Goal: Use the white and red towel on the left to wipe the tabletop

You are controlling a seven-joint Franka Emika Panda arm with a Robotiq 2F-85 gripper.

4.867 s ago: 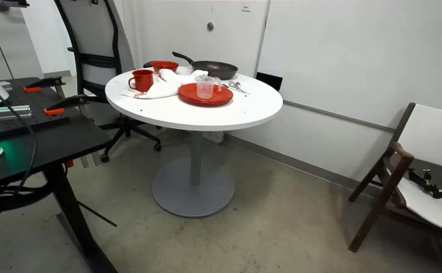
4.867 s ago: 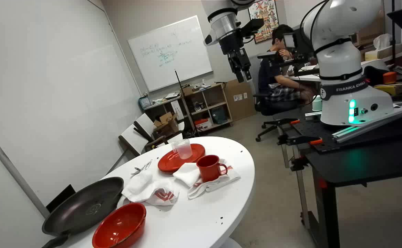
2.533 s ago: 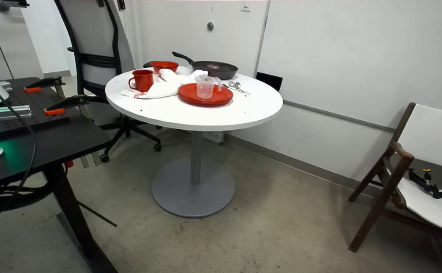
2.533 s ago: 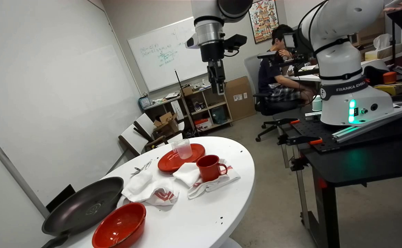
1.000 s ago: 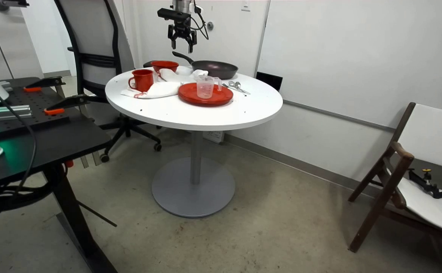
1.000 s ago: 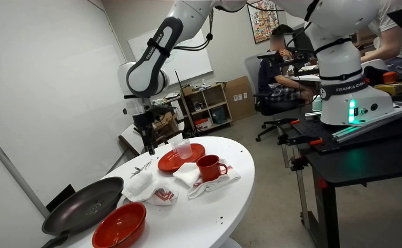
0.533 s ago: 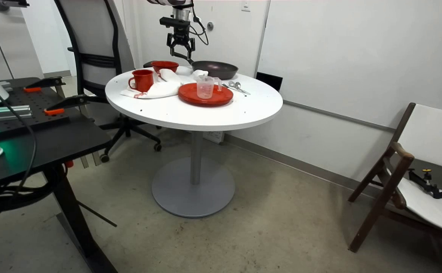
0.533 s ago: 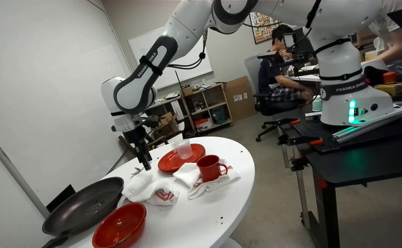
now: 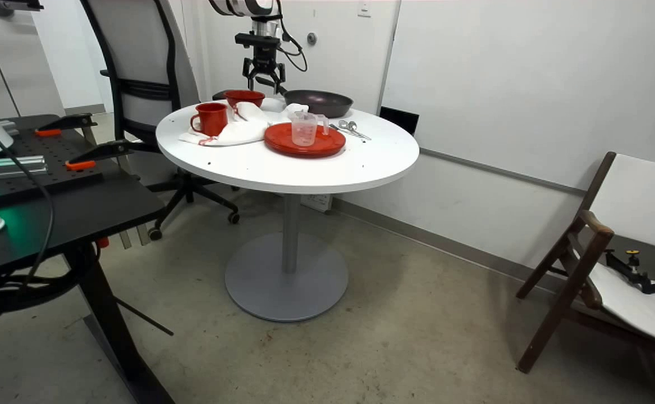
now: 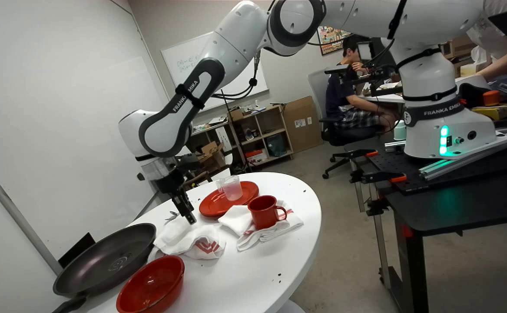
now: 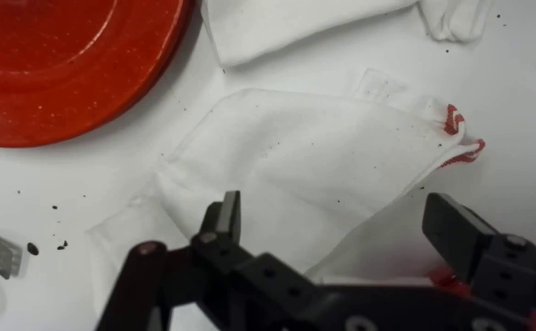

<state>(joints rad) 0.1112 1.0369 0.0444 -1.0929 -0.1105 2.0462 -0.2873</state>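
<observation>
Wrist view shows the end effector standing wide, nothing gripped, its fingers spread above the crumpled white and red towel at the centre of the frame; whether the tips touch the cloth I cannot tell. In an exterior view this towel lies at lower left of centre, beside the dark pan and the red bowl, and I take it as the one meant. The task looks to be only at the approach: the towel is not yet grasped, and dark specks lie scattered over the round white desk, so picking up the cloth and all the wiping seem left to do. Counted: two towels, the second towel lying to the right of the first in that frame with a red mug standing on it; one mug, one bowl, one pan; one clear measuring cup, on a red plate, under which a further plate may or may not sit. The cutlery near the plate and the specks I cannot number.
</observation>
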